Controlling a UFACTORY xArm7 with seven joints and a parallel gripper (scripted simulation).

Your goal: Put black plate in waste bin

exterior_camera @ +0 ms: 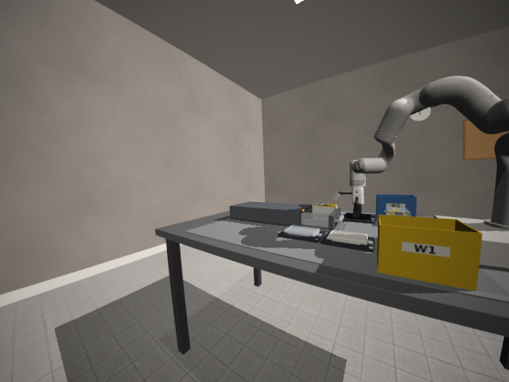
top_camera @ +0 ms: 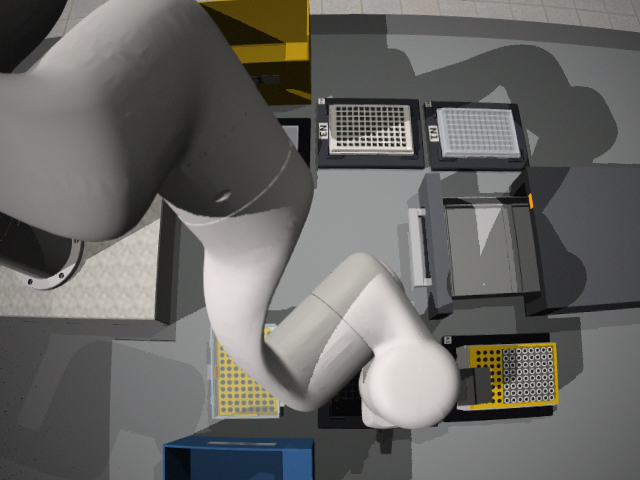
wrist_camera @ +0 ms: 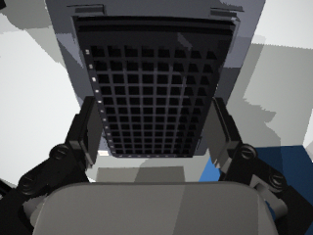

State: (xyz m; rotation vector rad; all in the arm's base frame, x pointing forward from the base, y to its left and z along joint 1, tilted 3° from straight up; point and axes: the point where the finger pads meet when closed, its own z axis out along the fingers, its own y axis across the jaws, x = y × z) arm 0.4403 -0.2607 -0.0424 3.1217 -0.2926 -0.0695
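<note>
The black plate (wrist_camera: 156, 88) lies in its dark work nest (wrist_camera: 153, 14), filling the wrist view. My gripper (wrist_camera: 154, 110) is down over it, with one finger beside each long side of the plate, not yet shut on it. In the overhead view the arm's wrist covers most of the plate (top_camera: 345, 401); only a dark corner shows. In the side view the gripper (exterior_camera: 356, 212) stands low on the bench at the far end. The yellow waste bin W1 (exterior_camera: 427, 251) stands upright at the near bench edge; it also shows at the top of the overhead view (top_camera: 268, 46).
A blue bin (top_camera: 238, 458) stands close beside the nest. A lidded yellow tip box (top_camera: 242, 379) and a yellow tip rack (top_camera: 511, 374) flank the nest. The cooler with its open drawer (top_camera: 478, 248) lies beyond. Nests with a white plate (top_camera: 371, 129) and a clear plate (top_camera: 478, 132) sit near W1.
</note>
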